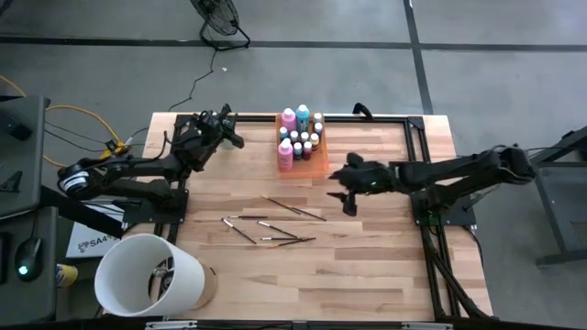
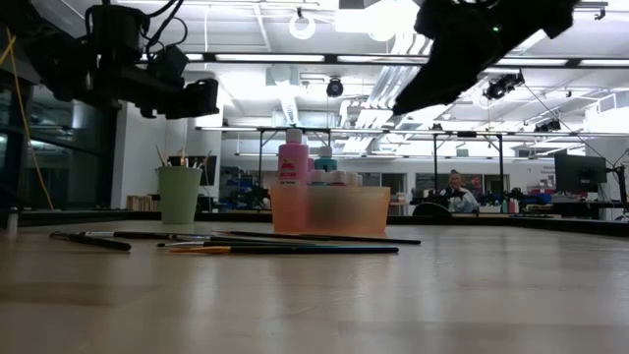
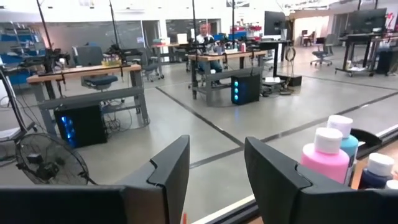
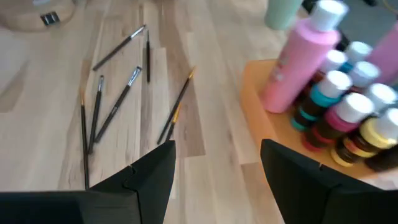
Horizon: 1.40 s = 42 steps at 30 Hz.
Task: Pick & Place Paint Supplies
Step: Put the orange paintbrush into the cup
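An orange tray sits on the wooden table at its far middle. Pink bottles, a teal bottle and several tiny pale-capped bottles stand upright in it. Several thin dark brushes lie flat on the tabletop nearer the front, also seen in the right wrist view. My right gripper hovers open above the table just right of the tray, tipped downward. My left gripper is open and raised at the far left, pointing level past the pink bottle.
A mint-green cup holding brushes stands at the far left, below the left arm. A large white cylinder lies at the near left corner. Black frame rails run along the table's sides. Bare wood lies between the brushes and the near edge.
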### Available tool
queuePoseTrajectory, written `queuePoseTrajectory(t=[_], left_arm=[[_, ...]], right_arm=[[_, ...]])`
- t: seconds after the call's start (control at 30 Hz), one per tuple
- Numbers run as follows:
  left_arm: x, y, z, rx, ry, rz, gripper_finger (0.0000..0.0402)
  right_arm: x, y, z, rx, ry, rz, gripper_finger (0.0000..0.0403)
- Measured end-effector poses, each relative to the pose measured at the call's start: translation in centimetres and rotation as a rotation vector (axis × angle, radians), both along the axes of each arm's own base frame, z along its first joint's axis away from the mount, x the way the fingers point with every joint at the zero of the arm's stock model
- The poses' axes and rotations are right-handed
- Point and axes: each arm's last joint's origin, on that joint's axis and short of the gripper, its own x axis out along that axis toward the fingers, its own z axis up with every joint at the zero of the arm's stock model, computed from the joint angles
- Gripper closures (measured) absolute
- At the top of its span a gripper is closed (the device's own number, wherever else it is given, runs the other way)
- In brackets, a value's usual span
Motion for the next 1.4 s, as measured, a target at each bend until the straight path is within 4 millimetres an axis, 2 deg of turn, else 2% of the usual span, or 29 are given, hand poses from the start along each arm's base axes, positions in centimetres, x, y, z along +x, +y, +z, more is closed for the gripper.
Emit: queuePoseTrajectory(t=[0.27,0.4,0.5,0.63,0.73,0.8,1.07,1.4], left_arm=[[-0.2,-0.1,0.0,-0.017,0.026,0.000,0.0249],[-0.2,-0.1,-0.2,-0.027,0.041,0.000,0.0249],[-0.2,-0.1,-0.2,-0.029,0.043,0.000,0.0249],[-0.2,-0.1,-0.2,-0.029,0.043,0.000,0.0249],[-0.2,-0.1,-0.3,-0.032,0.049,0.000,0.0249],[-0.2,-0.1,-0.4,-0.036,0.055,0.000,0.0249],[-0.1,-0.1,-0.4,-0.035,0.055,-0.019,0.0249],[-0.1,-0.1,-0.4,-0.037,0.049,-0.024,0.0249]], right_arm=[[4.1,1.4,-3.2,0.032,0.100,-0.004,0.0173],[5.8,2.1,-4.5,0.063,0.109,0.022,0.0194],[7.3,2.4,-5.3,0.079,0.090,0.040,0.0232],[9.3,2.5,-6.4,0.102,0.077,0.024,0.0304],[10.0,2.7,-7.9,0.137,0.103,-0.004,0.0367],[10.4,2.8,-8.8,0.166,0.115,-0.028,0.0392],[11.7,3.1,-10.2,0.218,0.019,-0.140,0.0400],[12.1,2.6,-12.6,0.212,0.057,-0.160,0.0400]])
